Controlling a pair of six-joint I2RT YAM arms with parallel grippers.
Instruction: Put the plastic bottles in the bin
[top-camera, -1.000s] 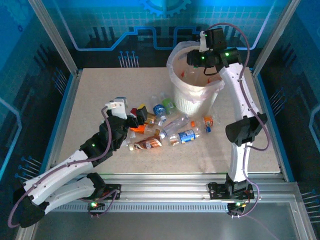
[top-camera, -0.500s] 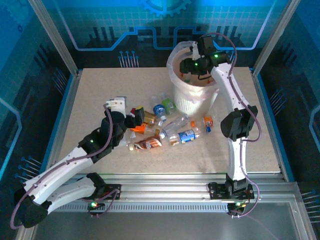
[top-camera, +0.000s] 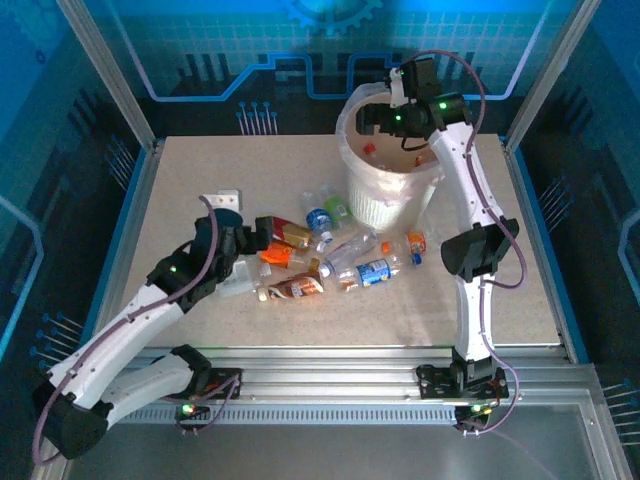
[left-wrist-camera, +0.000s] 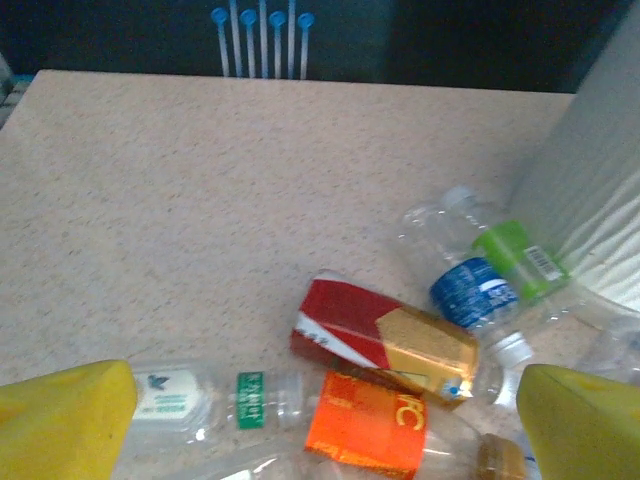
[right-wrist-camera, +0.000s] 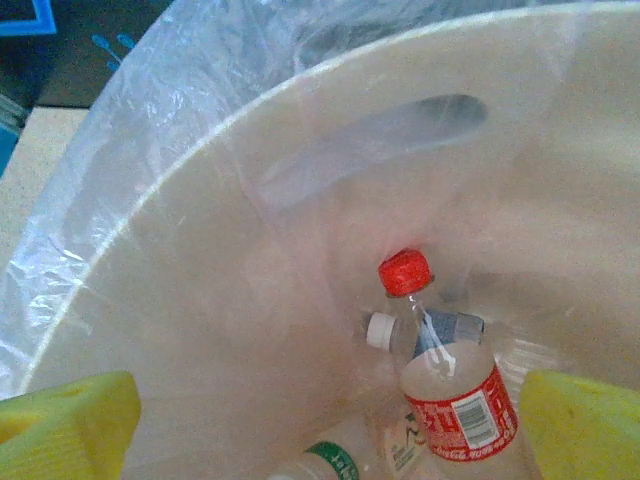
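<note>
Right gripper (top-camera: 374, 120) hangs over the mouth of the white bag-lined bin (top-camera: 392, 200), far side of my table (top-camera: 200, 180). Left gripper (top-camera: 254, 240) is held well above the table at the left end of the scattered plastic bottles (top-camera: 330, 255), just beside a red-labelled bottle (top-camera: 282, 231). A blue-labelled bottle (top-camera: 373, 271) lies near the bin's foot.

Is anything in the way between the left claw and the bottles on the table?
Nothing visible is. The left gripper hangs open just short of them. The orange-labelled bottle and the red-and-gold bottle lie straight ahead on the table, framed by its yellow fingers.
</note>
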